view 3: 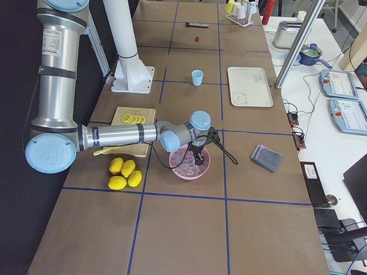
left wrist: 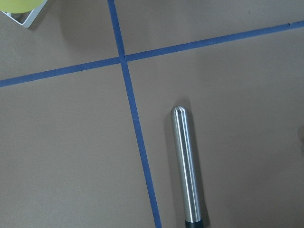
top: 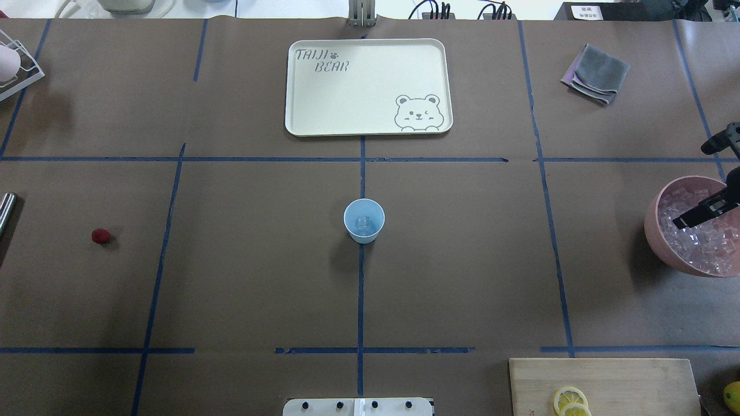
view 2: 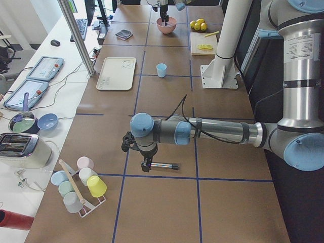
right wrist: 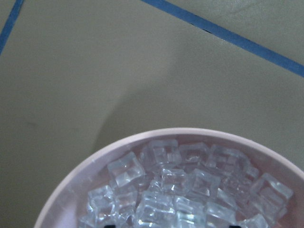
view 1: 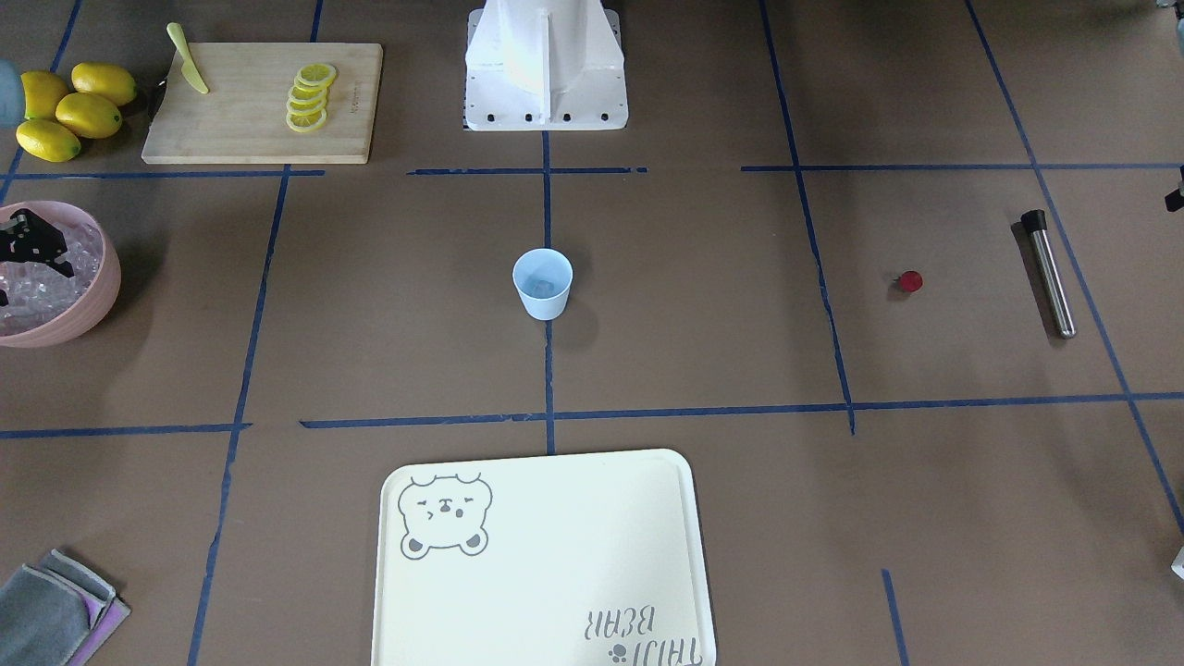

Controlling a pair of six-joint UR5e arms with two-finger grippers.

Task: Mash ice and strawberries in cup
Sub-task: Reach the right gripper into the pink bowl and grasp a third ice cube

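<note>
The pale blue cup [view 1: 543, 282] stands upright at the table's centre, and one cube of ice [top: 363, 223] lies in it. More ice [right wrist: 180, 185] fills the pink bowl [top: 665, 248] at the robot's far right. My right gripper [view 1: 35, 277] hangs open over that ice, and one of its fingers [top: 701, 212] reaches in above the cubes. The red strawberry [view 1: 911, 281] lies alone on the table on the robot's left. My left gripper [view 2: 147, 163] hovers over a steel muddler [left wrist: 187, 166]. That gripper is open, though I cannot tell how far.
A cream bear tray [top: 370, 86] lies beyond the cup. A cutting board [view 1: 259, 102] carries lemon slices and a yellow knife [view 1: 188, 60], with whole lemons [view 1: 69, 111] beside it. There is a grey cloth [top: 596, 73] at the far right and a rack of cups [view 2: 81, 185] at the left end.
</note>
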